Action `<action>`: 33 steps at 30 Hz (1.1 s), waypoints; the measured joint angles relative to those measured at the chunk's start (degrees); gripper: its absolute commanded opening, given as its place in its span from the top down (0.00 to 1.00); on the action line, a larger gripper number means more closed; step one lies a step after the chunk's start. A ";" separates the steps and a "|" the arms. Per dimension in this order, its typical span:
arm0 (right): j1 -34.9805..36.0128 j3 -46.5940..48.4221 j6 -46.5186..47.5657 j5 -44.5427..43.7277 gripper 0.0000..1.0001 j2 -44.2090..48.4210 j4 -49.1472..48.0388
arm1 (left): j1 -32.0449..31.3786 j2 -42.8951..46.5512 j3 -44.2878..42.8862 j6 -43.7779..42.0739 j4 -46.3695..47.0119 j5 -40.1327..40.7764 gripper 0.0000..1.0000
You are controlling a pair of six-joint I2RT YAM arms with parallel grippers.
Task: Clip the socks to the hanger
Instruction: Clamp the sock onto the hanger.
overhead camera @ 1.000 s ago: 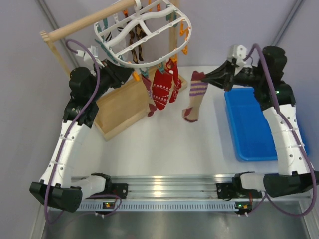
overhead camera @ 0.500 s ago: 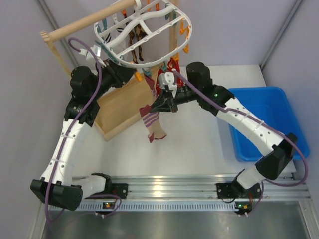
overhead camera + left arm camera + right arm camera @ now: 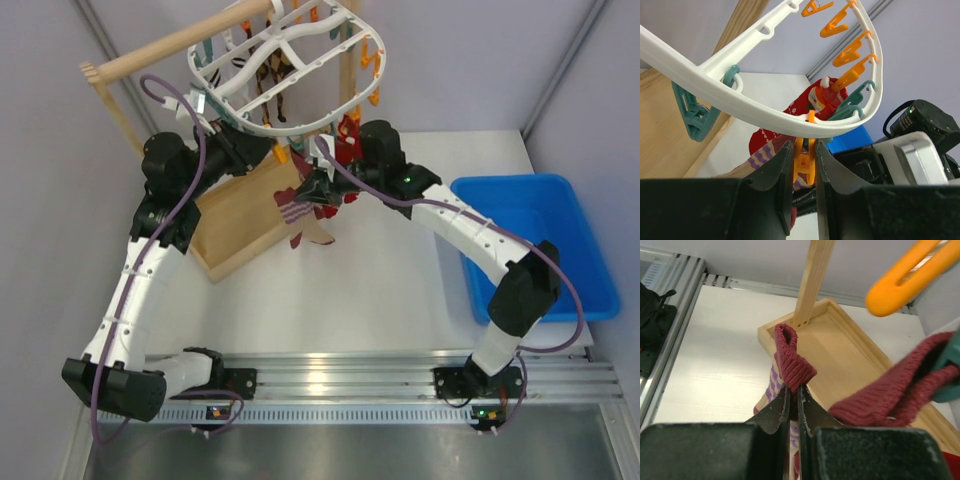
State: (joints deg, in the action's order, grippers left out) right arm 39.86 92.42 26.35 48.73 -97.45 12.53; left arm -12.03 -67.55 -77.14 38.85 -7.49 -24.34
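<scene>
The white oval hanger point(image 3: 285, 60) hangs from the wooden rod, with orange and teal clips round its rim; it also shows in the left wrist view point(image 3: 765, 120). My left gripper point(image 3: 803, 165) is shut on an orange clip point(image 3: 805, 167) under the hanger's near rim, and it shows in the top view point(image 3: 262, 152). My right gripper point(image 3: 793, 390) is shut on the red cuff of a striped sock point(image 3: 790, 360) and holds it just below that clip point(image 3: 300, 212). Red patterned socks point(image 3: 345, 140) hang clipped beside it.
A wooden rack with a rod point(image 3: 175, 45) and a tray point(image 3: 245, 215) stands at the back left under the hanger. A blue bin point(image 3: 545, 245) sits at the right. Another red sock cuff point(image 3: 900, 385) hangs from a teal clip close to my right gripper.
My right arm has swung from the blue bin across to the hanger, carrying the striped sock down under the clip that my left gripper holds. The left arm has hardly moved.
</scene>
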 measured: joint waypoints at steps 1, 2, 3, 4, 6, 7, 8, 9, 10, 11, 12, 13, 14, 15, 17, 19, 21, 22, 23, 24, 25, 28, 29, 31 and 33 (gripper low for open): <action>-0.57 0.42 -0.13 -0.07 1.00 -0.02 -0.28 | 0.00 -0.02 0.00 0.00 0.07 -0.22 1.00; -0.90 0.76 -0.26 -0.11 1.00 -0.04 -0.68 | 0.00 -0.11 0.00 0.00 0.26 -0.39 1.00; -1.27 1.36 -0.46 -0.17 1.00 -0.04 -0.96 | 0.00 -0.13 0.00 0.00 0.33 -0.57 1.00; -1.46 1.86 -0.57 -0.31 1.00 -0.07 -1.16 | -0.02 -0.22 0.00 0.02 0.37 -0.76 1.00; -1.81 3.10 -0.92 -0.63 1.00 -0.22 -1.84 | 0.00 -0.35 0.00 0.04 0.50 -1.18 1.00; -1.90 3.80 -1.22 -0.76 1.00 -0.37 -2.12 | 0.00 -0.37 0.00 0.04 0.63 -1.40 1.00; -1.99 4.42 -1.77 -0.81 1.00 -0.61 -2.45 | 0.00 -0.46 0.00 0.04 0.74 -1.64 1.00; -2.05 5.01 -2.32 -0.79 1.00 -0.92 -2.78 | 0.00 -0.48 0.00 0.02 0.81 -1.79 1.00; -2.21 5.77 -3.13 -0.70 1.00 -1.42 -3.15 | 0.00 -0.48 0.02 0.02 0.85 -1.84 1.00; -2.40 6.56 -3.96 -0.66 1.00 -1.92 -3.39 | 0.00 -0.48 0.02 0.02 0.87 -1.88 1.00; -2.64 7.19 -4.72 -0.66 1.00 -2.51 -3.63 | 0.00 -0.48 0.02 0.02 0.98 -2.03 1.00; -2.91 7.50 -5.29 -0.66 1.00 -2.89 -3.91 | 0.00 -0.48 0.02 0.00 1.05 -2.10 1.00; -3.19 7.58 -5.99 -0.63 1.00 -3.21 -4.13 | 0.00 -0.48 0.02 0.00 1.07 -2.27 1.00; -3.48 7.72 -6.71 -0.63 1.00 -3.52 -4.17 | 0.00 -0.48 0.02 0.00 1.07 -2.38 1.00; -3.91 7.74 -7.65 -0.61 1.00 -3.93 -4.20 | 0.00 -0.48 0.02 -0.04 1.09 -2.51 1.00; -4.20 7.74 -8.57 -0.52 1.00 -4.00 -4.22 | 0.00 -0.48 0.04 -0.04 1.14 -2.75 1.00; -4.44 7.78 -9.68 0.09 1.00 -4.00 -4.59 | 0.04 -0.48 0.07 -0.07 1.33 -2.95 1.00; -4.55 7.78 -10.21 0.42 1.00 -4.00 -4.74 | 0.04 -0.48 0.11 -0.15 1.49 -3.08 1.00; -4.57 7.78 -10.64 0.68 1.00 -4.00 -4.83 | 0.04 -0.48 0.15 -0.26 1.49 -3.10 1.00; -4.74 7.78 -11.10 0.96 1.00 -4.00 -4.87 | 0.04 -0.48 0.22 -0.39 1.55 -3.10 1.00; -4.79 7.78 -11.41 1.25 1.00 -4.00 -4.94 | 0.04 -0.48 0.35 -0.50 1.66 -3.10 1.00; -4.87 7.82 -12.02 2.45 1.00 -4.00 -4.98 | 0.09 -0.48 0.59 -0.83 1.97 -3.10 1.00; -4.85 7.89 -12.09 2.99 1.00 -4.00 -4.90 | 0.09 -0.48 0.59 -0.87 1.99 -3.10 1.00; -4.85 7.98 -11.96 3.87 1.00 -4.00 -4.55 | 0.11 -0.48 0.59 -1.05 2.10 -3.13 1.00; -4.85 8.15 -11.56 4.72 1.00 -4.00 -3.78 | 0.09 -0.48 0.59 -1.07 2.16 -3.15 1.00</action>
State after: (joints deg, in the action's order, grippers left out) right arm 35.00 100.57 14.79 53.45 -101.45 8.75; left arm -11.94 -68.03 -76.55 37.78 -5.32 -27.49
